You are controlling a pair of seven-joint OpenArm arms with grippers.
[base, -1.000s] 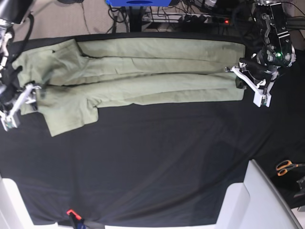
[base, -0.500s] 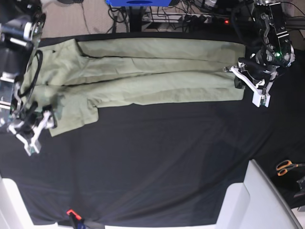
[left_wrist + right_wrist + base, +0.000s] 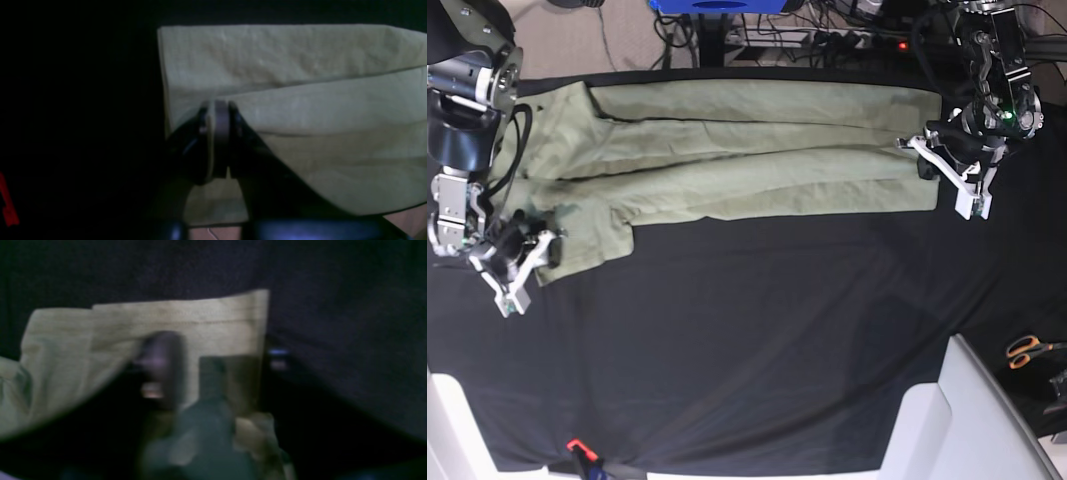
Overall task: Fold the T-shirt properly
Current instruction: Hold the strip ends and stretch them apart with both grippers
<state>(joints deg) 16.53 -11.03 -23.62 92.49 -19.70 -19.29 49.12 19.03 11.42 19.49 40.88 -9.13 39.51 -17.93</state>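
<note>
The shirt [image 3: 767,196] lies along the far side of the table [image 3: 757,350], drawn out into a long flat band with layered, roughly level folds. One part breaks that line: near the robot's right arm, a sleeve-like flap [image 3: 592,238] sticks out toward the near side, past the band's lower edge.

At the opposite end, the left jaws [image 3: 216,133] stand narrow, pressed together over the shirt near its squared end. A pale ridge of cloth shows by their tips, so they seem to pinch the upper layer, though the blur keeps me from being sure. Their place there would make sense as an anchor: it keeps that end from sliding while the other is worked.

The right jaws [image 3: 213,373] are over the flap, one finger on the cloth side and the other by its outer edge. In the wrist view they stand apart with the fabric flat between them; whether they have caught any, I cannot tell. They are probably set at that edge to take the flap and tuck it back in line with the band. A shallow bite could let the hem slip, and a hard pull could skew the layers.

Farther out, scissors [image 3: 1024,351] lie beyond the cloth, out of the way of the fold.
</note>
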